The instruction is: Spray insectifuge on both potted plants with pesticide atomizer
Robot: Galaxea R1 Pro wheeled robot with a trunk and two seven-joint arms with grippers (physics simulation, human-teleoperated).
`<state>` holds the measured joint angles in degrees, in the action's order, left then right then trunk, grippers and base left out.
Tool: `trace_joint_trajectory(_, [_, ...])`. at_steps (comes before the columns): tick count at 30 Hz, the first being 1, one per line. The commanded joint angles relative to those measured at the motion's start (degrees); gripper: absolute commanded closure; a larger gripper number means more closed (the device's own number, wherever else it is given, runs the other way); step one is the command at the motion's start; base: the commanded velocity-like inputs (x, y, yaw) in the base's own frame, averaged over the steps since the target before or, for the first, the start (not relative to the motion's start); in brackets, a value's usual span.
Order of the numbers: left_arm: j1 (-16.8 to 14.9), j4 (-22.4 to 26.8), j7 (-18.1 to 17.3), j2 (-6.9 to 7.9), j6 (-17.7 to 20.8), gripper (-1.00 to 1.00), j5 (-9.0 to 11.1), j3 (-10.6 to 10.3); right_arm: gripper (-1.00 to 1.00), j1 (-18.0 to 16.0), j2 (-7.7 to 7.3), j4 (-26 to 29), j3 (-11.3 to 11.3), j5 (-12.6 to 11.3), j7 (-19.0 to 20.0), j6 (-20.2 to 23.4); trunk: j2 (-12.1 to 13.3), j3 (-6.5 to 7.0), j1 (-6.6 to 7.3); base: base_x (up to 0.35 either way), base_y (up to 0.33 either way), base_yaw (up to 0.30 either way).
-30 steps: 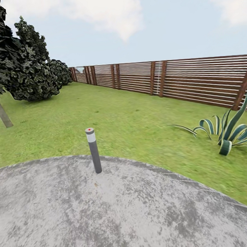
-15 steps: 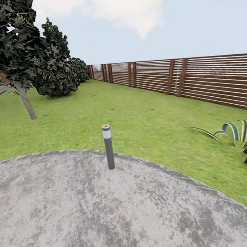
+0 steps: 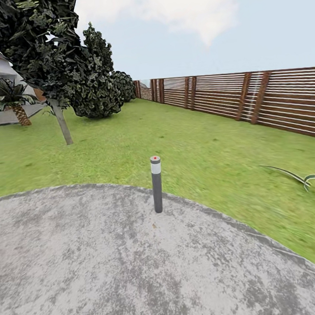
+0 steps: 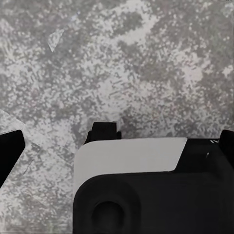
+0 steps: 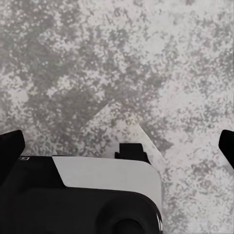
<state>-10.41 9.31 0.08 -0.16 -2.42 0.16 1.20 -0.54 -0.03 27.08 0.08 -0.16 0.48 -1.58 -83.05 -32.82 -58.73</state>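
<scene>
The garden's green lawn (image 3: 198,145) stretches ahead to a brown slatted fence (image 3: 266,99). The pesticide atomizer and the two potted plants are out of view. In the left wrist view my left gripper (image 4: 117,139) is open, its dark fingers (image 4: 7,151) far apart over mottled grey stone, with nothing between them. My right gripper (image 5: 119,141) is likewise open over the same stone, a fingertip (image 5: 9,146) at each side of the picture.
I stand on a round grey stone pad (image 3: 112,263). A short grey bollard light (image 3: 156,183) rises at its far rim. A tree trunk (image 3: 62,126), a dark bush (image 3: 97,93) and a small palm (image 3: 11,99) stand left. A striped-leaf plant (image 3: 312,178) pokes in at right.
The head view has swung to the left: bollard, fence and trees slid right in the picture, the striped-leaf plant has almost left at right, and a palm and a white wall came in at left.
</scene>
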Motion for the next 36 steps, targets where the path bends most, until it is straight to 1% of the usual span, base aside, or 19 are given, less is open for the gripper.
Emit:
trace_joint_trajectory(1, [-0.05, -0.08, 0.01, -0.02, -0.27, -1.0, 0.02, 0.12, -1.0, -0.02, 0.01, -0.01, 0.01, -0.02, 0.05, -0.17, -0.02, -0.08, 0.01, 0.0, 0.0, 0.288])
trace_joint_trajectory(9, [-0.05, -0.08, 0.01, -0.02, -0.34, -1.0, 0.02, 0.12, -1.0, -0.02, 0.02, -0.01, 0.01, -0.02, 0.05, -0.17, -0.02, -0.3, 0.01, -0.054, 0.0, 0.288])
trace_joint_trajectory(21, [-0.05, -0.08, 0.01, -0.02, -0.33, -1.0, 0.02, 0.12, -1.0, 0.01, 0.02, -0.01, 0.0, -0.02, 0.05, -0.17, -0.02, -0.63, 0.01, -0.272, 0.0, 0.288])
trace_joint_trajectory(36, [-0.05, -0.08, 0.01, -0.02, -0.34, -1.0, 0.02, 0.15, -1.0, -0.05, -0.01, -0.01, 0.01, -0.02, 0.04, -0.17, -0.02, -1.04, 0.01, -0.138, 0.0, 0.288])
